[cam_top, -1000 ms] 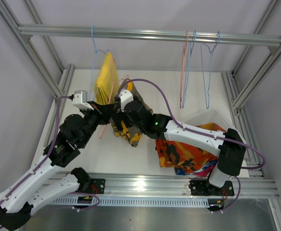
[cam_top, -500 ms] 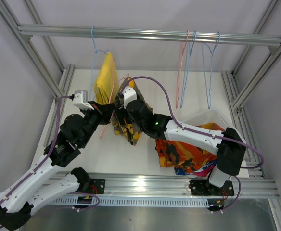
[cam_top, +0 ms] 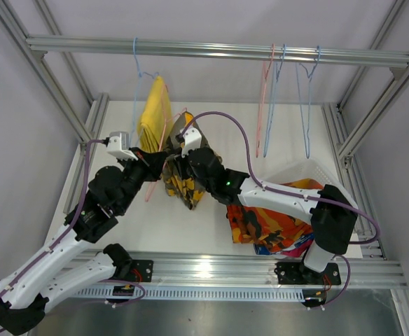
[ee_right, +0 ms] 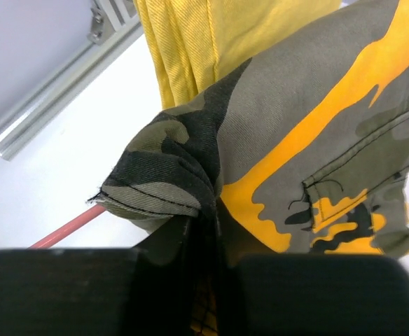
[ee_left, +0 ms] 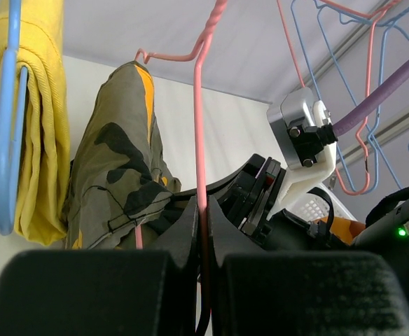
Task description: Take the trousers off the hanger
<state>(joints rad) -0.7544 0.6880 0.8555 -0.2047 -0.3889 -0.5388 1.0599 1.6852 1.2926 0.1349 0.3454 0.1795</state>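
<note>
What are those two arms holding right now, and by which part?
The left tool pinches the pink hanger on a straight wire; the right tool pinches the camouflage trousers at a bunched edge.

One fixed overhead view, two wrist views.
The top camera looks down from above and behind the arm bases over the counter (cam_top: pixel 169 224). The left wrist camera looks up past the left tool (ee_left: pixel 200 210), at close range along the pink hanger (ee_left: pixel 196 105). The right wrist camera sits nearly against the camouflage trousers (ee_right: pixel 295 105) in front of the right tool (ee_right: pixel 206 231). All three views share those trousers.
</note>
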